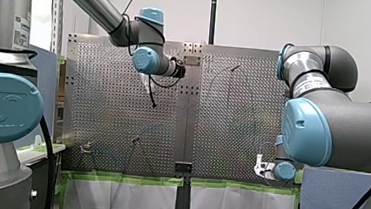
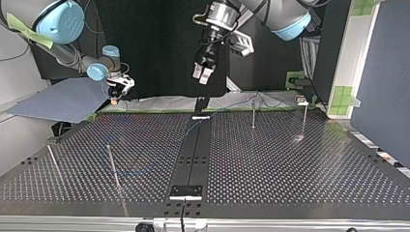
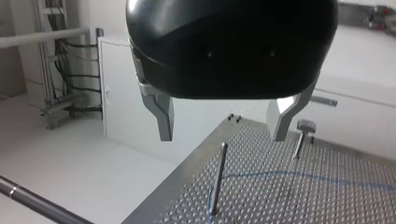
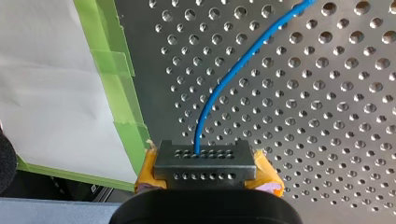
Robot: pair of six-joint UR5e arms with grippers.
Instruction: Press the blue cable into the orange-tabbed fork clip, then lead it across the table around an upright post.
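The blue cable (image 4: 233,70) runs over the perforated table into the tips of my right gripper (image 4: 205,164), which is shut on it between yellow pads. At the top view's left this gripper (image 2: 115,98) hangs by the table's far edge. My left gripper (image 3: 224,135) is open, its metal fingers (image 3: 163,116) holding nothing, high above the table. Below it stand an upright post (image 3: 218,177) and a second post with a small block head (image 3: 306,127). The cable (image 3: 303,175) lies on the table between them. I cannot make out an orange tab.
More thin posts (image 2: 112,164) (image 2: 52,162) stand at the top view's left. A black rail (image 2: 193,159) runs down the table's middle. Green tape (image 4: 116,74) lines the table edge beside my right gripper.
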